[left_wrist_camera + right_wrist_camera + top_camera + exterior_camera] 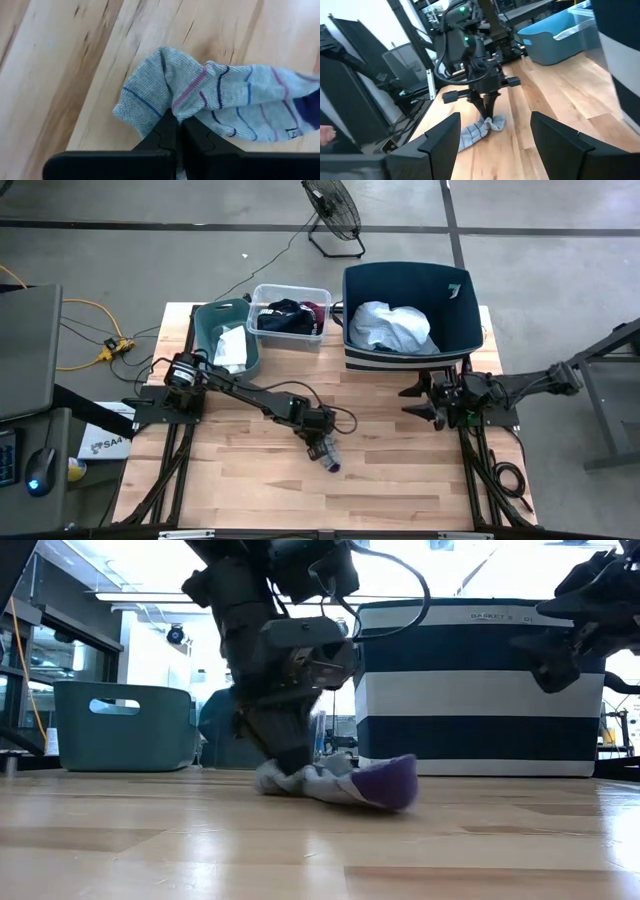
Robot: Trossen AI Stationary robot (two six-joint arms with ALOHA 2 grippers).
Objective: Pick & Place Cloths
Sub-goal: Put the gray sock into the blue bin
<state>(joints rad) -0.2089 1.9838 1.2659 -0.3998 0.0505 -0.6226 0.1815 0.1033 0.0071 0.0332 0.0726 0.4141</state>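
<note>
A grey sock with thin blue and pink stripes and a purple toe (329,457) lies near the middle of the table. It also shows in the low view as the sock (345,782) and in the left wrist view as the sock (230,95). My left gripper (319,443) stands over it, fingers pointing down and shut on it (177,119). My right gripper (421,403) waits open near the right edge, in front of the navy striped bin; its fingers frame the right wrist view (495,122), where the sock (477,132) lies far off. My left gripper pinches a bunched-up fold of the sock (176,106) between its two fingers, nearer the cuff end than the toe. The fingers come from above, pointing down. The sock lies slack on the table, its purple toe (392,783) stretched away from the fingers.
Along the far edge stand a teal bin (205,320) holding a white cloth, a clear bin (290,335) holding black and maroon garments, and a navy striped bin (455,330) holding a pale cloth. Bare wood lies around the sock and toward the near edge.
</note>
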